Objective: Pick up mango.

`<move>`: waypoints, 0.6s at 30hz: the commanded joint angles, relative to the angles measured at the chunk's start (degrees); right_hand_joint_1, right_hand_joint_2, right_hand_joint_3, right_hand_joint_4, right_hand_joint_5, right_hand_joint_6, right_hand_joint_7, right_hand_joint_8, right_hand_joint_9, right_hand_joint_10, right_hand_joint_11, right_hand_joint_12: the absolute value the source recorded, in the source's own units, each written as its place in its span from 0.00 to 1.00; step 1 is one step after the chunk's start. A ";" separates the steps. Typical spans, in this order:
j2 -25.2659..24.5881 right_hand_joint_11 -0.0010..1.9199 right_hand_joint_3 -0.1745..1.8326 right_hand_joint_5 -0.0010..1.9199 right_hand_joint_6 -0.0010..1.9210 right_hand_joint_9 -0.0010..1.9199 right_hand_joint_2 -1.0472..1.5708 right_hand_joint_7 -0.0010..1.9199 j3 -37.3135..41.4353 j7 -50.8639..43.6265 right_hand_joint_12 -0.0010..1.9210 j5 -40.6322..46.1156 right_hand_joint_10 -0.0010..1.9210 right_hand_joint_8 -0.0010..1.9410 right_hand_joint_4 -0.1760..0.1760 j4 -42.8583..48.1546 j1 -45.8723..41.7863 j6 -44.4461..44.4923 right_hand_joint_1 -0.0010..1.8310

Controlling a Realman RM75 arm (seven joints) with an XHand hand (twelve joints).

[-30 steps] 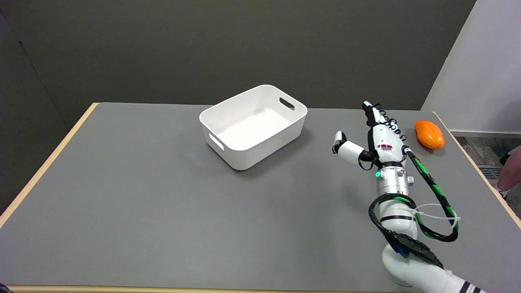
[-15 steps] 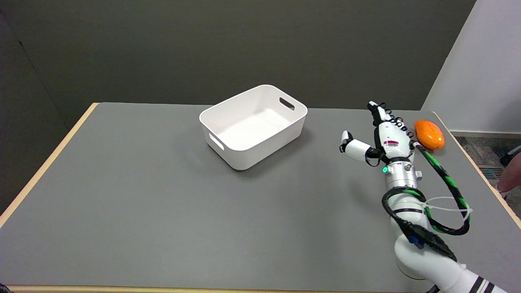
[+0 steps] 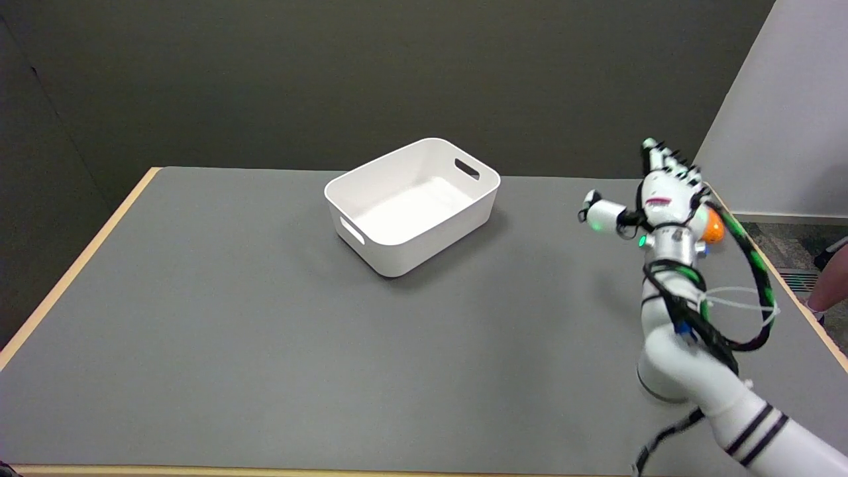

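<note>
One robot hand [image 3: 666, 199] hangs in the air at the far right of the gray table [image 3: 265, 318]. Its fingers are spread wide and it holds nothing. The orange mango [image 3: 713, 229] peeks out just behind it, mostly hidden. A white bin [image 3: 411, 205] sits well apart to the left.

You have one view only, the head camera. It sits above the near side of the table [image 3: 265, 318] and looks down and across it toward a dark far wall [image 3: 371, 73]. It stands far enough back that you see the near edge, the left edge and the far edge of the table, with a light wall [image 3: 788, 106] and a strip of floor at right. Your arm [image 3: 722, 397] enters at lower right. No second view shares the scene.
</note>
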 commanded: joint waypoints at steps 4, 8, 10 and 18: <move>1.45 0.00 0.58 0.03 0.10 0.04 0.63 0.04 5.96 -21.97 0.45 4.83 0.30 0.11 0.61 14.79 19.60 10.07 0.29; 3.05 0.00 0.59 0.03 0.13 0.06 0.64 0.04 6.61 -21.66 0.48 8.74 0.31 0.13 0.60 21.88 20.47 9.94 0.28; 3.58 0.00 0.58 0.03 0.14 0.06 0.63 0.05 6.62 -21.57 0.48 10.48 0.31 0.14 0.59 26.03 21.41 9.84 0.28; 4.53 0.00 0.61 0.01 0.21 0.07 0.64 0.04 5.18 -16.09 0.46 15.29 0.33 0.18 0.59 43.98 28.47 3.88 0.36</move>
